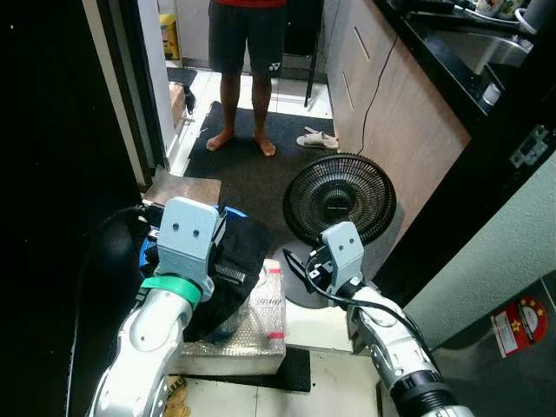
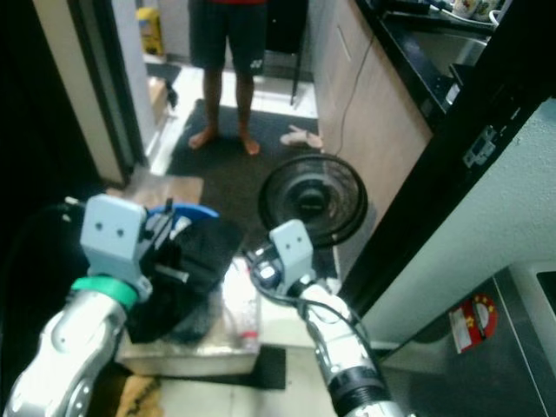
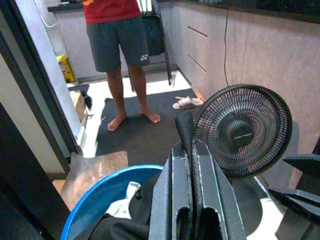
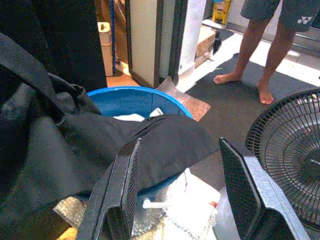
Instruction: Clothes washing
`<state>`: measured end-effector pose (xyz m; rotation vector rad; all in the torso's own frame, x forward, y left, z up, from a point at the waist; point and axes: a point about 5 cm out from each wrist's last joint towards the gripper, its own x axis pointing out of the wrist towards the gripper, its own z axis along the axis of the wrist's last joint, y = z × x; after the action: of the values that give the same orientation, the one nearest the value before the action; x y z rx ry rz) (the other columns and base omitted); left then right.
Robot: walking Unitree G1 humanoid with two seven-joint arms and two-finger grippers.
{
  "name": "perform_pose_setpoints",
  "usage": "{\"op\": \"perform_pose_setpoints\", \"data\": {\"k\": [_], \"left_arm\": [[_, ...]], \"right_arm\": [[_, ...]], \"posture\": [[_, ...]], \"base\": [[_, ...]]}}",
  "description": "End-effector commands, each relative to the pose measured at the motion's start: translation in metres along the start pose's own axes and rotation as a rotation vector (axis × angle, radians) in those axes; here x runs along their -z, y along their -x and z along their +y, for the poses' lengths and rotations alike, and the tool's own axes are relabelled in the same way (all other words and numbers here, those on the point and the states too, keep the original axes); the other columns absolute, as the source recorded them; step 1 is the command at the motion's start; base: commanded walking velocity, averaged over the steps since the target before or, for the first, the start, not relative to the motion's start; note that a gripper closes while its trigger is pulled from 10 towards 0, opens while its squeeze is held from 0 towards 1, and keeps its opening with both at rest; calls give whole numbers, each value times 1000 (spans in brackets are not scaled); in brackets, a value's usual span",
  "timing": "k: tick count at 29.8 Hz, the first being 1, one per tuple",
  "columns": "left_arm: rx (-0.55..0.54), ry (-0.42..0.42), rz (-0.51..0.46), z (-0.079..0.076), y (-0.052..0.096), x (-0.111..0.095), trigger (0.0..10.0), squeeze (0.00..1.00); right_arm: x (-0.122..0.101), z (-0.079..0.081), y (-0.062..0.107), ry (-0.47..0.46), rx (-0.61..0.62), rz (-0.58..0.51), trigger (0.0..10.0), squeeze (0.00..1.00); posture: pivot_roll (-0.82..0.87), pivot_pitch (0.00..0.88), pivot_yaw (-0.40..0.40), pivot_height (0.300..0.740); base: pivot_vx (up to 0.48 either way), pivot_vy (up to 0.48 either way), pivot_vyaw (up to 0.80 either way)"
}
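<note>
Laundry grab in progress

Left gripper (image 3: 192, 150) jaws clenched over dark clothes (image 4: 100, 145) in blue basin (image 4: 125, 100); right gripper (image 4: 185, 200) jaws released, just beside.

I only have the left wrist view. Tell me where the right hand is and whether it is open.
Observer: The right hand is open, held in front of the fan, beside the blue tub.
Operator: Report what hangs over the tub's rim.
Observer: A dark garment drapes over the rim on the fan side, covering most of a white cloth.
Operator: Check the floor beside the tub.
Observer: A white plastic-wrapped package lies between the tub and the fan.
</note>
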<state>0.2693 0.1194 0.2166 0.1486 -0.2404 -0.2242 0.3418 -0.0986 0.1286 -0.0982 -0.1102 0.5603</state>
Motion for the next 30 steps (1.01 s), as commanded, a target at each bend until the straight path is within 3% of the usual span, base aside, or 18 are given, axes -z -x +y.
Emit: {"op": "perform_pose_setpoints", "data": {"k": [1, 13, 21, 30], "left_arm": [[2, -4, 6, -3, -2, 3, 10000, 0], [5, -1, 3, -6, -4, 4, 10000, 0], [3, 33, -1, -6, -4, 5, 10000, 0], [-2, 13, 8, -6, -5, 7, 10000, 0]], "right_arm": [[2, -2, 3, -7, 0, -1, 10000, 0], [2, 0, 4, -18, 2, -6, 10000, 0], [-2, 2, 6, -74, 11, -51, 10000, 0], [-3, 2, 5, -52, 8, -50, 10000, 0]], "posture": [[47, 100, -38, 740], [42, 99, -37, 740], [42, 99, -39, 740], [40, 90, -38, 740]], "base": [[0, 0, 0], [0, 0, 0], [0, 0, 0], [0, 0, 0]]}}
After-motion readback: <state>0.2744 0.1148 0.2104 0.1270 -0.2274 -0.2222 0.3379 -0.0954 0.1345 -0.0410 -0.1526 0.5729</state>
